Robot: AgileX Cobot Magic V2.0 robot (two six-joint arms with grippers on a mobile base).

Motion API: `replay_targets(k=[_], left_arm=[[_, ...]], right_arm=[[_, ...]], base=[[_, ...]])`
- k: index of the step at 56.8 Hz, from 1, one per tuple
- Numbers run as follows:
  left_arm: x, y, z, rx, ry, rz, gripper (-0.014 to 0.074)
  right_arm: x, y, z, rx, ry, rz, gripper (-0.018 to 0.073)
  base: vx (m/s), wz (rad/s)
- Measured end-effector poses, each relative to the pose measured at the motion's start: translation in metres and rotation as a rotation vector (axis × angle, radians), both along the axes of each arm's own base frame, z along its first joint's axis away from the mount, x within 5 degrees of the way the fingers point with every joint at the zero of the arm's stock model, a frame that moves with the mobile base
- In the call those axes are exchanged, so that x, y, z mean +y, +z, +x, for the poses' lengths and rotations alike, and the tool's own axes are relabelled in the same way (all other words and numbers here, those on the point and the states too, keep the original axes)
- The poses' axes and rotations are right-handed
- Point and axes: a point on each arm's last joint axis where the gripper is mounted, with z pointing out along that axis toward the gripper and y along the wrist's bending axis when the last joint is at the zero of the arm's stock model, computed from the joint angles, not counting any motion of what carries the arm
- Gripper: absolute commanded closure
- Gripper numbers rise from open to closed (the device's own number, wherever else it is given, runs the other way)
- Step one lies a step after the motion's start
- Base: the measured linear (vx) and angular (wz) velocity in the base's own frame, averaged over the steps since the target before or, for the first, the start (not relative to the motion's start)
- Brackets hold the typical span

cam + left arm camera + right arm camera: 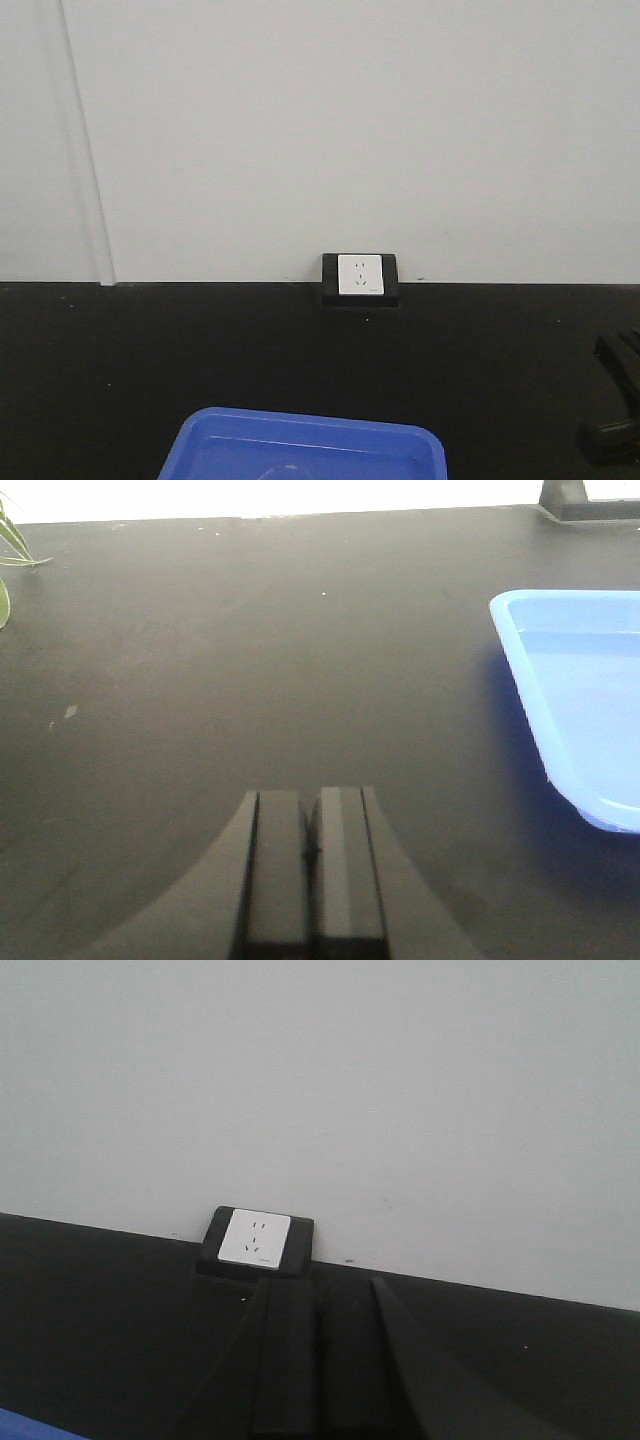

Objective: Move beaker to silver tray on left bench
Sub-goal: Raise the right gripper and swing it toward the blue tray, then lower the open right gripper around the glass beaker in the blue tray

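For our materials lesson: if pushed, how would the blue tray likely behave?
The blue tray looks like thin plastic, so probably light and slightly flexible. Sitting flat on the smooth black bench, it would likely slide, not tip.

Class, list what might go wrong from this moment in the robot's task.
1. Only the blue rectangular plastic tray and the rim of the clear glass beaker show; the silver metal tray is not in view, risking a wrong drop-off.
2. The right gripper faces the white socket in its black box; reaching forward might strike it.

Plain white wall point(350, 130) backs a matte black bench point(200, 350)
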Motion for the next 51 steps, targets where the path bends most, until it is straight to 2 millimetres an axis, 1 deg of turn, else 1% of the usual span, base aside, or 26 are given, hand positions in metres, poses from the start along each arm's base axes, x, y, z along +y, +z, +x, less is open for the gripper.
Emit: replay_targets(k=[5, 17, 21, 23, 24, 33, 39, 45, 51], left_arm=[[0.0, 0.0, 0.0, 0.0, 0.0, 0.0, 0.0595], [0.0, 0.0, 0.0, 0.0, 0.0, 0.0, 0.0595], [0.0, 0.0, 0.0, 0.0, 0.0, 0.0, 0.0595], [0.0, 0.0, 0.0, 0.0, 0.0, 0.0, 0.0595], [0.0, 0.0, 0.0, 0.0, 0.0, 0.0, 0.0595], [0.0, 0.0, 0.0, 0.0, 0.0, 0.0, 0.0595], [0.0, 0.0, 0.0, 0.0, 0.0, 0.0, 0.0595], [0.0, 0.0, 0.0, 0.0, 0.0, 0.0, 0.0595], [0.0, 0.0, 0.0, 0.0, 0.0, 0.0, 0.0595]], right_arm=[[0.0, 0.001, 0.0, -0.003, 0.001, 0.016, 0.0333], [0.0, 0.002, 0.0, -0.01, 0.003, 0.045, -0.0028], [0.001, 0.004, 0.0, -0.034, 0.007, 0.049, -0.0129], [0.001, 0.005, 0.0, -0.046, 0.009, 0.051, -0.0159], [0.001, 0.006, 0.0, -0.056, 0.011, 0.053, -0.0169], [0.002, 0.013, -0.001, -0.126, 0.03, 0.088, -0.0162], [0.006, 0.011, 0.0, -0.125, 0.073, 0.097, -0.0141], [0.017, 0.0, 0.005, -0.064, 0.183, 0.024, -0.0115], [0.031, -0.019, 0.01, 0.032, 0.345, -0.076, -0.0091]], base=[[0.0, 0.0], [0.0, 0.0], [0.0, 0.0], [0.0, 0.0], [0.0, 0.0], [0.0, 0.0], [0.0, 0.0], [0.0, 0.0], [0.0, 0.0]])
